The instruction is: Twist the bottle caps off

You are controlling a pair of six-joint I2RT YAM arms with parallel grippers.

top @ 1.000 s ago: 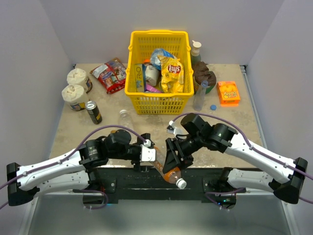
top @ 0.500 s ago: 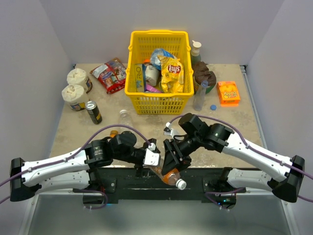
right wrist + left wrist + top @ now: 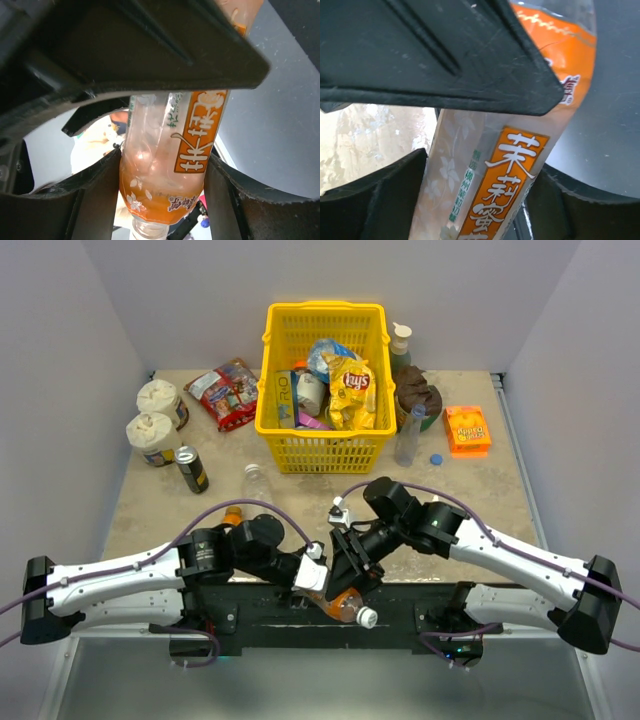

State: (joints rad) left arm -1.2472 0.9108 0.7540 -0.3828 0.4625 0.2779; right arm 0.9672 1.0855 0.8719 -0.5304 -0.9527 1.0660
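Item: white cap [image 3: 369, 618], screwed on, at the near end of the tall bottle [image 3: 340, 600], nearer than both sets of jaws and past the near edge of the table [image 3: 470, 500]. Tall bottle, orange label, tilted, body running up from the cap between both sets of jaws. Right gripper [image 3: 348, 568]: jaws clamped on the tall bottle, its fingers [image 3: 95, 200] pressed against both sides. Left gripper [image 3: 312, 578]: just left of the right jaws, its fingers [image 3: 385, 200] flanking the label with no gap seen; whether they grip cannot be told. Beyond the left jaws, near: small juice bottle [image 3: 232, 512], orange top showing above the arm. Farther beyond: clear bottle [image 3: 256, 480], then dark can [image 3: 191, 469] to its left. Beyond the right jaws, well apart: second clear bottle [image 3: 408, 438], upright, with a loose blue cap [image 3: 436, 459] just beside it. Far beyond both jaws: yellow basket [image 3: 270, 430] of packets, orange box [image 3: 467, 429] to its right, two white tubs [image 3: 152, 437] at far left.
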